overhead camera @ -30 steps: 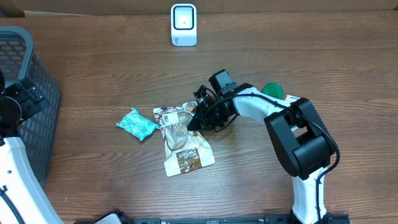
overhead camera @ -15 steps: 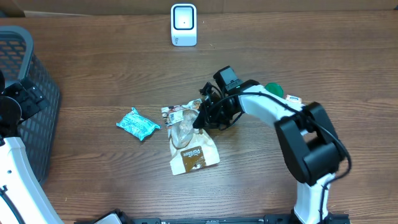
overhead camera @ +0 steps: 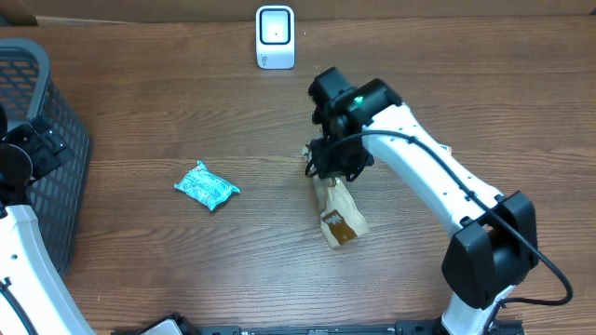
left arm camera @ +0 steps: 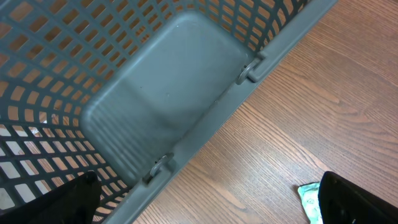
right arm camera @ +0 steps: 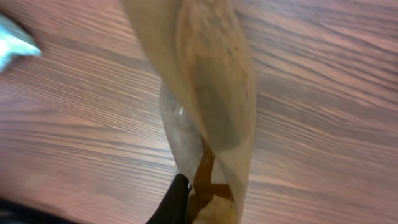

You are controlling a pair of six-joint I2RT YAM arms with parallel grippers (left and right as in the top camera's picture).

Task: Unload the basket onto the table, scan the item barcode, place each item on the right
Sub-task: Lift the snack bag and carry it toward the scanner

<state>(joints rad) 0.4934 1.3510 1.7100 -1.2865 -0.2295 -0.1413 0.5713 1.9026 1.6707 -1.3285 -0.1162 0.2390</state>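
Item: brown snack pouch (overhead camera: pixel 340 216) with a clear window and a printed label at its lower end. Location: centre of frame, hanging tilted from the right gripper (overhead camera: pixel 328 173), which is clamped tight on the pouch's side edge. Handling, as judged: light, soft, slippery film, best held by the sealed edge. Left gripper (left arm camera: pixel 208 202): spread wide, empty, by the basket (overhead camera: pixel 37 84) at far left.
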